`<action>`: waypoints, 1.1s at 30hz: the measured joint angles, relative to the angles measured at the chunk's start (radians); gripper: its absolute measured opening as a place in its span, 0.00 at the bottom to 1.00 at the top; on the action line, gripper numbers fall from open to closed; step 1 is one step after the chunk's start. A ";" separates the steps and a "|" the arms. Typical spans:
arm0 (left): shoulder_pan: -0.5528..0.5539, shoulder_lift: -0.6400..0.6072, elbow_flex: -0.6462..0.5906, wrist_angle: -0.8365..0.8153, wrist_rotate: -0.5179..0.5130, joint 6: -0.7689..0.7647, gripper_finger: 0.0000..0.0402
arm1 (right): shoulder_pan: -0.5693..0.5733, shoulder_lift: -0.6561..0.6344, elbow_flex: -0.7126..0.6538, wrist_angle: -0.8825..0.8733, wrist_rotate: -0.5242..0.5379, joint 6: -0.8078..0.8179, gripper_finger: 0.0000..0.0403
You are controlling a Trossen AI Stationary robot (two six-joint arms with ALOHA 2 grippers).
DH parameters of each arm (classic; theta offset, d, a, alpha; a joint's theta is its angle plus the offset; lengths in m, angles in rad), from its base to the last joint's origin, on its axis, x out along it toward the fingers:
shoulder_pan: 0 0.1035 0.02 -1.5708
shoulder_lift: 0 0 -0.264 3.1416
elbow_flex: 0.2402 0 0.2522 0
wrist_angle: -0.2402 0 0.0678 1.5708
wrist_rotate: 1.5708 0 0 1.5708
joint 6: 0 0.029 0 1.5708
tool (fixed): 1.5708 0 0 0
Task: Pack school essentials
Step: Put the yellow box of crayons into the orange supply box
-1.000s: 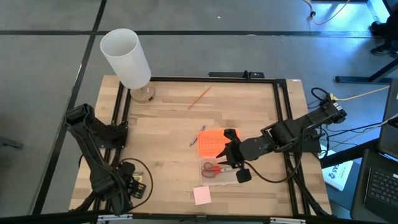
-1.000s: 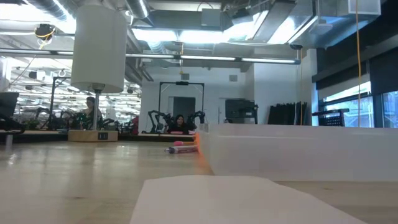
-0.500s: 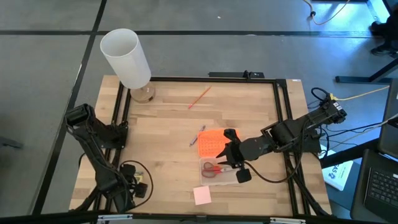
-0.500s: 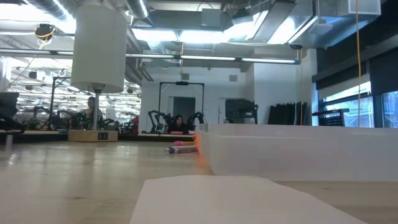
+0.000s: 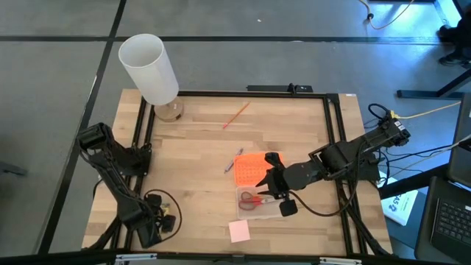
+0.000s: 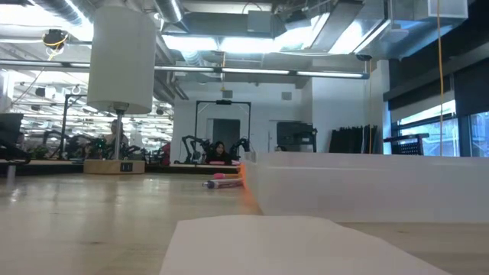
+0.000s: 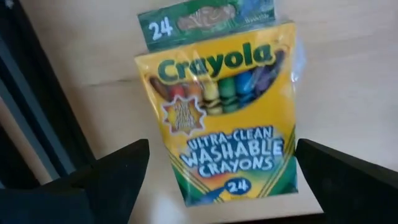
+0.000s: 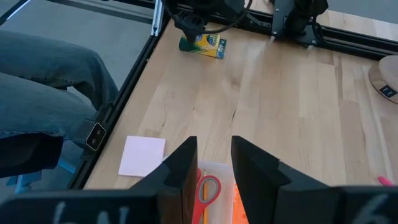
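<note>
Left gripper (image 7: 217, 186): low at the table's near-left corner, fingers spread wide either side of the crayon box – gripping nothing.
Crayon box (image 7: 221, 124): flat on the wood beside the black frame rail, between the left fingers, clear of both; "24" flap toward the far end.
Cylinder (image 5: 149, 68): white, tall, at the far-left corner of the table (image 5: 199, 147).
Pencil (image 5: 236, 115): thin, red-orange, lying loose on the far middle of the table, well apart from the rest.
Pen (image 5: 233, 162): short, just beside the orange lid's left edge.
Sticky pad (image 5: 238, 231): pink square near the front edge, just in front of the clear box.
Lid (image 5: 249, 169): orange, flat, touching the far side of the box.
Clear box (image 5: 257, 200): middle-right, scissors inside.
Scissors (image 8: 205, 190): red handles, lying in the box – right under the right fingers.
Right gripper (image 8: 213, 163): above the box, fingers a narrow gap apart, nothing between them.
</note>
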 joint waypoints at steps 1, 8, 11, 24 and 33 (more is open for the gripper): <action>0.000 0.000 -0.009 0.011 0.000 0.000 0.99 | 0.000 0.000 0.000 0.000 0.000 0.000 0.25; 0.026 0.000 -0.095 0.109 -0.002 0.008 0.99 | 0.000 0.000 0.000 0.000 0.000 0.000 0.25; 0.029 0.000 -0.115 0.114 -0.021 0.078 0.99 | 0.000 0.000 0.000 0.000 0.000 0.000 0.25; 0.019 -0.004 -0.139 0.116 -0.053 0.138 0.99 | 0.000 0.000 0.000 0.000 0.000 0.000 0.25; 0.016 -0.002 -0.140 0.108 -0.057 0.163 0.99 | 0.000 0.000 0.000 0.000 0.000 0.000 0.25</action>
